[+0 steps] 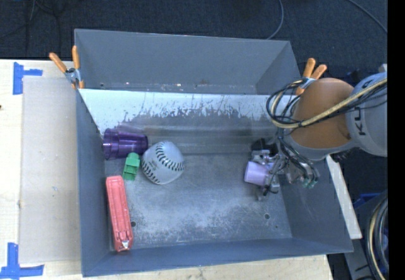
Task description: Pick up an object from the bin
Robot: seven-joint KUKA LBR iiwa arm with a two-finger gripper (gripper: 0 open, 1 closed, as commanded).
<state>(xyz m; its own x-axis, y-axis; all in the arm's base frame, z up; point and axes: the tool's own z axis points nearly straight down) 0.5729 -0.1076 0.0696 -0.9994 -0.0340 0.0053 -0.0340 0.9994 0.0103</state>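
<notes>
Left of the ball [162,162] lay a pink bar [118,212], a purple cup [124,143] and a green block [131,166]. Well right of the ball, a lilac block [255,173] sat just beside the gripper [269,178]; whether its grip was spread or closed could not be told.

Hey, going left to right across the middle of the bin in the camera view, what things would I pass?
purple cup on its side → white baseball → pale lilac object
</notes>
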